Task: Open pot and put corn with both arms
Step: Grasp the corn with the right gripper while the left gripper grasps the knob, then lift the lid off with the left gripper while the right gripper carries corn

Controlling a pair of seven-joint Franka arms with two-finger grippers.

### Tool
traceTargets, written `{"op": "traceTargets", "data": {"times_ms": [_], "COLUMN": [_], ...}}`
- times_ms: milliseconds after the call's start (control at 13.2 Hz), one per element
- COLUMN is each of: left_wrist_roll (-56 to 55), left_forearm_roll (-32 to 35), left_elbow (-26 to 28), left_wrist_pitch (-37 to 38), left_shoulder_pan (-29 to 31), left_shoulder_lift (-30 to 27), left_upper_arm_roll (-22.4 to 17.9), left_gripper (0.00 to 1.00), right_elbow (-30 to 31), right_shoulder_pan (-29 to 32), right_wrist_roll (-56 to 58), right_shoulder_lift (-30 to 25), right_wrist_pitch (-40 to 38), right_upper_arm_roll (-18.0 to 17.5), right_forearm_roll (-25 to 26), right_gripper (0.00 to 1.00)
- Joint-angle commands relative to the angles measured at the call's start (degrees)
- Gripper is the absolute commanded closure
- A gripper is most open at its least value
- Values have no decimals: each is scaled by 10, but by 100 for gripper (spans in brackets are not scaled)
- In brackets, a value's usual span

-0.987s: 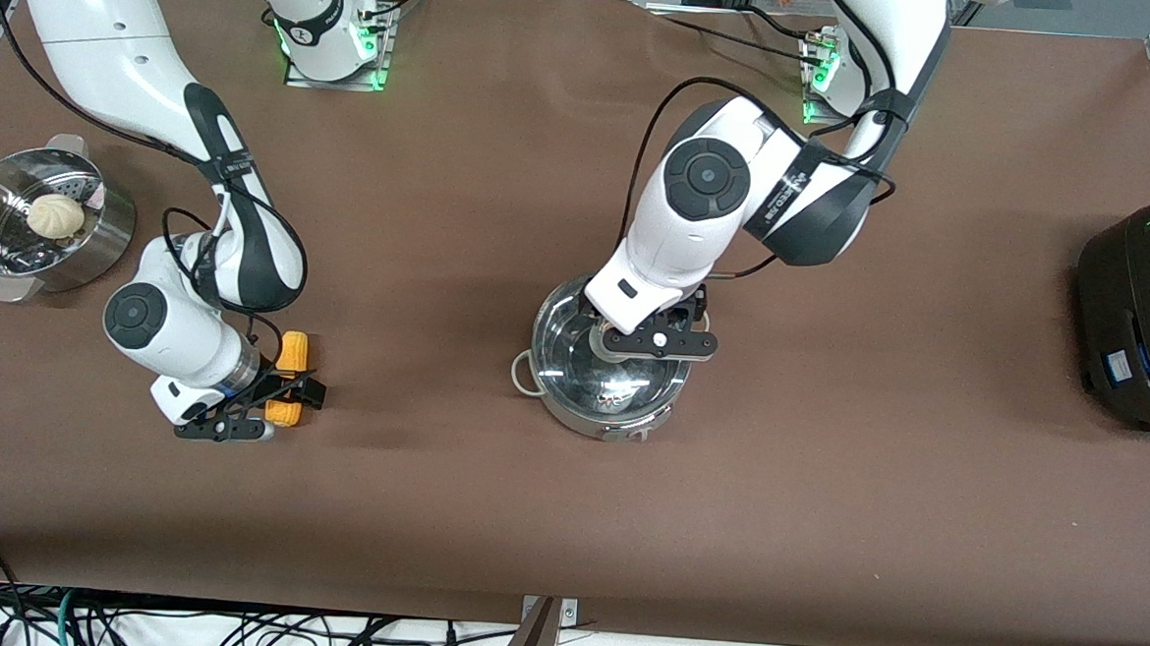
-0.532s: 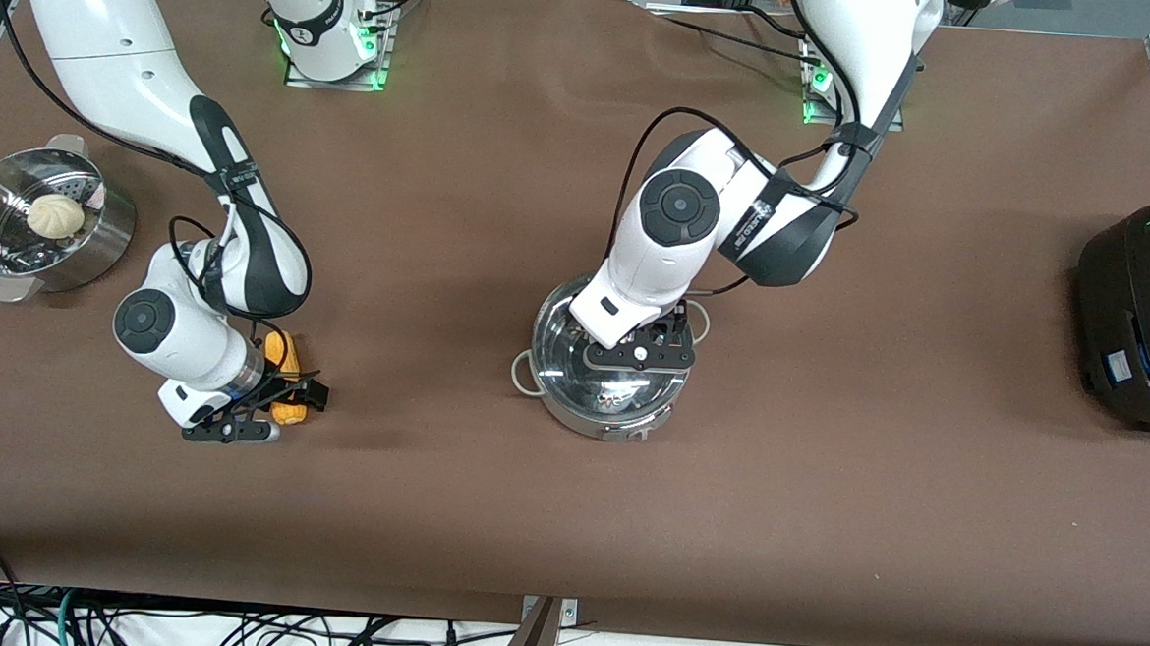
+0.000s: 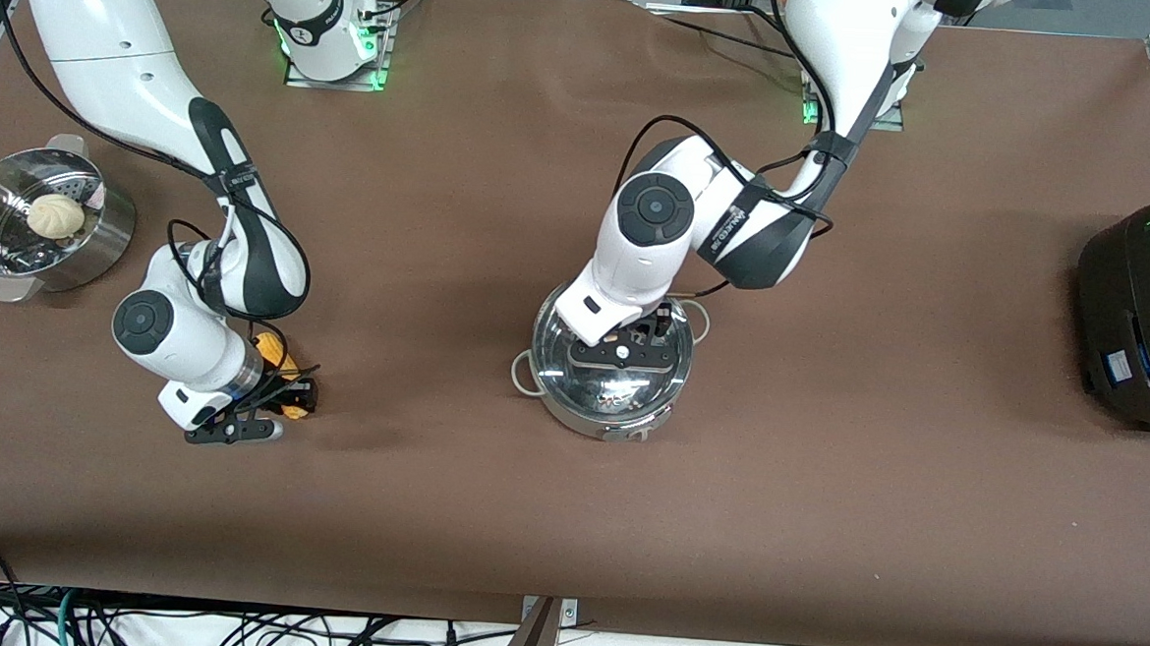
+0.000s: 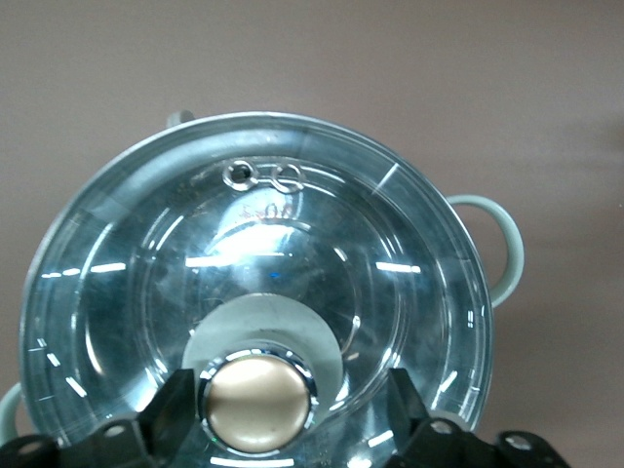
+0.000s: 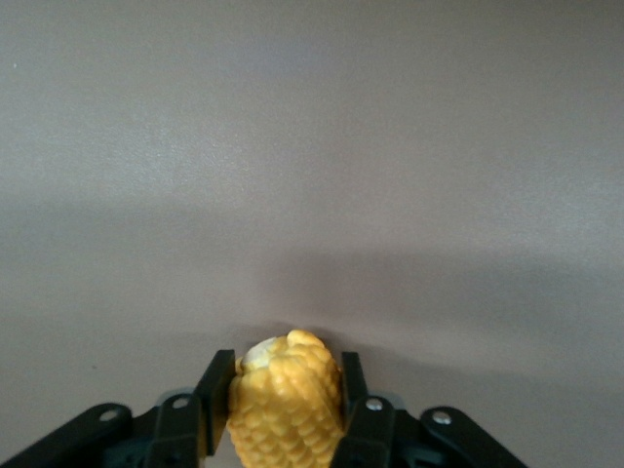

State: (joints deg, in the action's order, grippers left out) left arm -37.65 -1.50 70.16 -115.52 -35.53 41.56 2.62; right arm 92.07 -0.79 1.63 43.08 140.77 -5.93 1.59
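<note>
While the shallow round stainless-steel pot point(image 3: 612, 374) stands mid-table with its clear glass lid point(image 4: 258, 292) in place, the black two-finger left gripper point(image 3: 623, 350) sits low over the lid. Its jaws flank the copper-coloured knob point(image 4: 255, 402), one on each side; the pads do not yet press the knob. Two loop side handles project from the pot's rim, clear of the jaws.

Toward the right arm's end of the table, the black two-finger right gripper point(image 3: 281, 401) is clenched on the stubby yellow-orange corn cob point(image 5: 285, 402), the cob's pale tip point(image 5: 261, 356) protruding just past the finger pads. The brown table covering point(image 5: 312, 175) lies below the jaws.

A perforated steel steamer pot point(image 3: 97, 239) holding a pale round bun point(image 3: 55, 215) stands near the table's edge at the right arm's end.
</note>
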Motion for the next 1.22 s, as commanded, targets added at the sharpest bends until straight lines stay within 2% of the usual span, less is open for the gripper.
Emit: {"op": "traceTargets", "data": {"times_ms": [0, 76, 152, 228, 380, 608, 835, 1063, 1139], "left_wrist_roll": [0, 1, 1, 1, 2, 2, 4, 16, 50], "left_forearm_roll": [25, 31, 37, 40, 39, 31, 30, 36, 38], "left_elbow": [-7, -7, -8, -8, -9, -21, -21, -21, -16], "left_wrist_pitch": [-1, 0, 1, 4, 9, 84, 133, 162, 173], "left_shoulder_pan": [-7, -7, -6, -6, -3, -2, 2, 39, 53], "left_shoulder_lift": [4, 4, 3, 2, -5, -36, -76, -101, -108], "left_upper_arm_roll": [-8, -8, -8, -8, -8, -6, -8, -9, -9], "left_gripper": [60, 63, 70, 71, 77, 78, 79, 80, 81], "right_elbow": [-11, -11, -11, -11, -11, -9, -3, 15, 15], "right_shoulder_pan": [7, 7, 7, 7, 7, 7, 10, 11, 13], "right_wrist_roll": [18, 18, 18, 18, 18, 26, 89, 114, 127], "right_shoulder_lift": [8, 8, 8, 8, 8, 8, 9, 4, 4], "right_wrist_pitch": [-2, -2, -1, -1, -1, -1, -2, -15, -20], "right_upper_arm_roll": [-5, -5, -6, -7, -7, -6, -6, -6, -6], "right_forearm_roll": [-11, -11, -11, -11, -11, -10, -11, -11, -11], "right_gripper": [42, 34, 19, 1, 1, 0, 0, 0, 6]}}
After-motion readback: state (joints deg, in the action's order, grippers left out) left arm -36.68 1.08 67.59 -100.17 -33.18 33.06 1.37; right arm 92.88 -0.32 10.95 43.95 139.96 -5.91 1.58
